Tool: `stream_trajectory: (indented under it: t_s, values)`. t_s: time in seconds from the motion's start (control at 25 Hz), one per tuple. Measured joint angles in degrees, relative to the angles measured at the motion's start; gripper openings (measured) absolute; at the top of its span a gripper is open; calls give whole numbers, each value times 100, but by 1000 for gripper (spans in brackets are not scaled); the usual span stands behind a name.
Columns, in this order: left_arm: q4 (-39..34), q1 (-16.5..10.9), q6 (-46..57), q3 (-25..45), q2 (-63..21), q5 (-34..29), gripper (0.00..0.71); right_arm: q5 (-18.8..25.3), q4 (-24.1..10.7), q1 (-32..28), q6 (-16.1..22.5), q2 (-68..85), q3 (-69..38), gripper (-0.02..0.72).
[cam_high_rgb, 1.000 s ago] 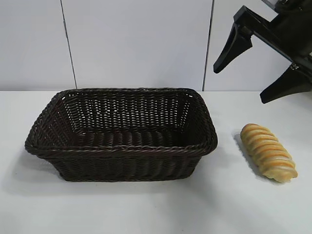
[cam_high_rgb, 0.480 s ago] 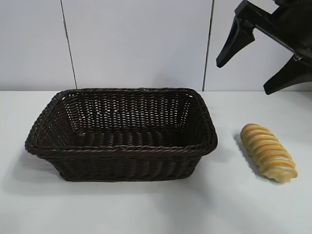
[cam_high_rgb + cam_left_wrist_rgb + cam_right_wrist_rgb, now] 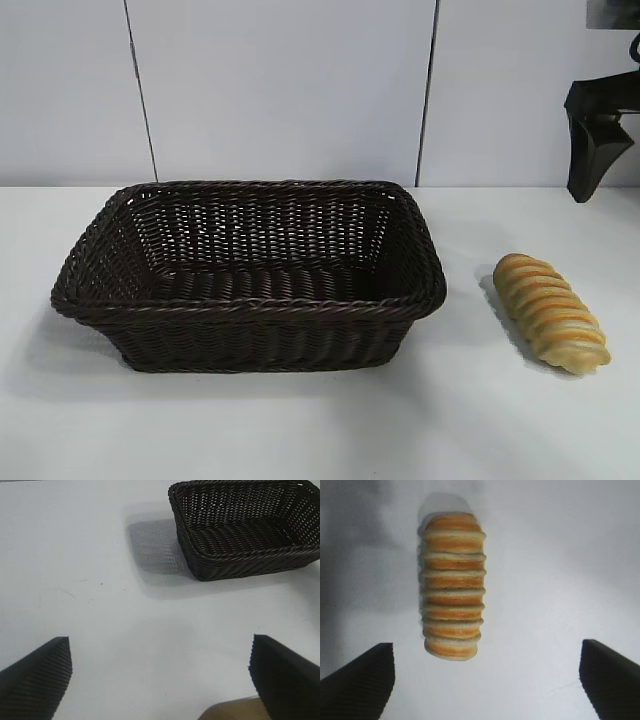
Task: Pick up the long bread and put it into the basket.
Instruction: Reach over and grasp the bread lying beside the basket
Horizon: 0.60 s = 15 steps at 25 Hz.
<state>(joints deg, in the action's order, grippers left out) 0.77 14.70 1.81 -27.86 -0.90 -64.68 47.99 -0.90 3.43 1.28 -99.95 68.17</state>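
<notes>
The right gripper (image 3: 487, 680) hangs above the table (image 3: 300, 430) at the far right of the scene, pointing steeply downward, with its fingers (image 3: 590, 135) spread almost fully apart and nothing between them. Its wrist view looks straight down on the long bread (image 3: 452, 586), which lies lengthwise in front of the open fingers, clear of them. The long bread (image 3: 551, 312) rests on the white table to the right of the basket (image 3: 250, 270), near it but not touching, with its far end angled slightly toward the basket. The basket stands upright at centre-left with nothing visible inside it. The left gripper (image 3: 160, 680) is held over bare table well to the left of the basket, likewise spread wide and holding nothing.
</notes>
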Motion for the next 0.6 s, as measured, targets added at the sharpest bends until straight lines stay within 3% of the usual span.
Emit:
stream_trajectory:
  t_s: [0.16, 0.48, 0.6]
  values:
    - [0, 0, -4, 0, 0, 0, 696, -352, 193, 0, 6, -409, 0, 694]
    - [0, 0, -4, 0, 0, 0, 696, -762, 264, 0, 12, -933, 0, 687]
    - [0, 0, -4, 0, 0, 0, 696, -788, 322, 0, 18, -1099, 0, 554]
